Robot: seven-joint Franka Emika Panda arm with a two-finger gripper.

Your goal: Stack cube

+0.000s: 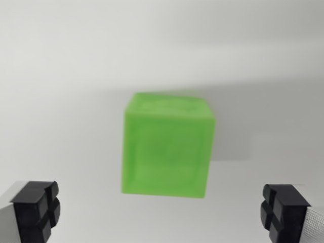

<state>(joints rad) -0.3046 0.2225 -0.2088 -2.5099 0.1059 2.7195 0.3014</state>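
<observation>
Your pincer [162, 215] stands wide open, gripping nothing. Its two black rubbery pads [36, 208], each grooved in a cross pattern and backed by grey metal, sit at the lower corners of the wrist view, well apart. Between and beyond them, touching neither, you have the translucent green plastic cube [168, 146], slightly blurred, edges rounded, faces faintly recessed. It rests on a plain, smooth white surface [61, 76], throwing a soft grey shadow to the wrist view's right.
</observation>
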